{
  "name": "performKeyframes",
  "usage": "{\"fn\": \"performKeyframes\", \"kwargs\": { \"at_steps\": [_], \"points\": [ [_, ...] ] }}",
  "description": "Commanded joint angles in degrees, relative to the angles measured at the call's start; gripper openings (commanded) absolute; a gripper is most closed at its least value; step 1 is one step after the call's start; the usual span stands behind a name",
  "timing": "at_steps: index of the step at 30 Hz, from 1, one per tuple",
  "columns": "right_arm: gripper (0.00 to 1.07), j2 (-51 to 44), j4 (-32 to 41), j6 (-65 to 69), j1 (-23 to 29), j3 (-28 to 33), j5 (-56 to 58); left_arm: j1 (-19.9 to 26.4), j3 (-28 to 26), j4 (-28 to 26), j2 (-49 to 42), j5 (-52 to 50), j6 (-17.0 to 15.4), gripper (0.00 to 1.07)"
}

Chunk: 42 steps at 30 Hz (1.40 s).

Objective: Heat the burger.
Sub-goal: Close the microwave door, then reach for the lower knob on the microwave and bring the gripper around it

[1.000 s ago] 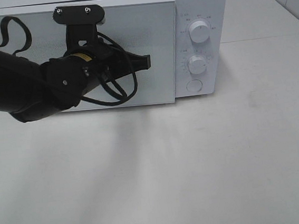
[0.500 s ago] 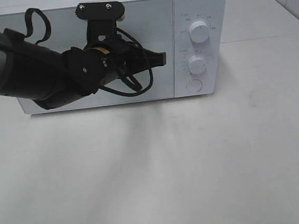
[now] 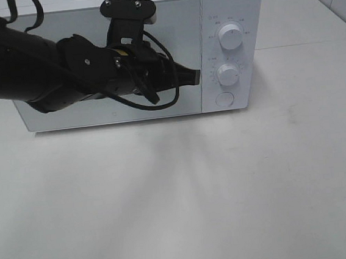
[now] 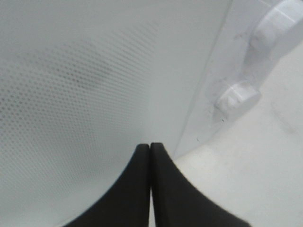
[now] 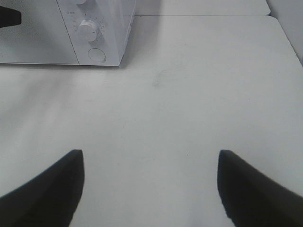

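L fingers point(image 3: 193, 76) clenched tight, nothing btwn them, tips by the closed microwave point(image 3: 228, 2) door point(image 3: 179, 31), lower dial point(image 3: 228, 74) just beyond. R fingers point(image 5: 52, 189) spread wide, empty, counter point(image 5: 189, 94) below. Burger: can't tell where.

Microwave point(image 3: 240, 0) at back of table point(image 3: 197, 194), knobs point(image 3: 230, 37) right of its door point(image 3: 98, 115)
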Motion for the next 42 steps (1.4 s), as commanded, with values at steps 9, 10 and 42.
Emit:
{"fn": "performKeyframes", "kwargs": {
  "at_steps": [9,10,42],
  "points": [
    [0.76,-1.7,-0.2,-0.4,-0.3,0.1,0.1,-0.2,8.8,0.0,-9.6,15.0,0.4,0.71],
    [0.76,-1.7,-0.2,-0.4,-0.3,0.1,0.1,-0.2,8.8,0.0,-9.6,15.0,0.4,0.71],
    [0.76,-1.7,-0.3,-0.4,-0.3,0.1,0.1,13.5,11.9,28.1,-31.4,62.2,-13.3,1.01]
  ]
}}
